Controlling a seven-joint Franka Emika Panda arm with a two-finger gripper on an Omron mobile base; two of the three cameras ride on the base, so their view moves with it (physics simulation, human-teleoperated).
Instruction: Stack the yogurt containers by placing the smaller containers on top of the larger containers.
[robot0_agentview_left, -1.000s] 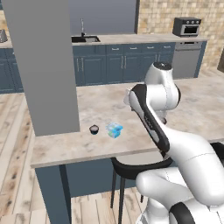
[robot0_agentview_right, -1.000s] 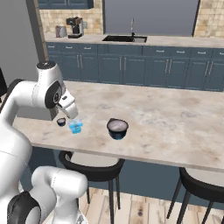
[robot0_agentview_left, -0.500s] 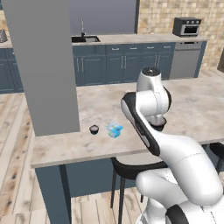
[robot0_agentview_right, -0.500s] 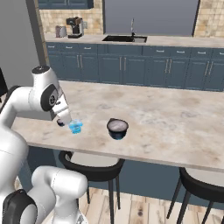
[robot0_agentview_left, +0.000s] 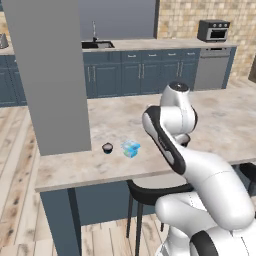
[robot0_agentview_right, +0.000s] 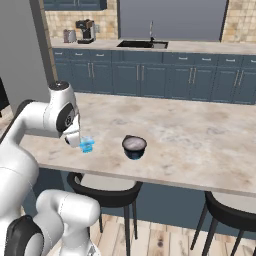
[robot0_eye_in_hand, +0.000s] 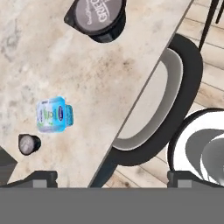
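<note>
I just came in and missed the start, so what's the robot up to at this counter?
It is set to stack yogurt containers, and nothing is stacked yet. The tiny dark cup, the light-blue container and the large dark cup all stand apart on the marble counter. The gripper hangs above the counter's edge with its jaws open, holding nothing, looking down at all three and a black stool below.
</note>
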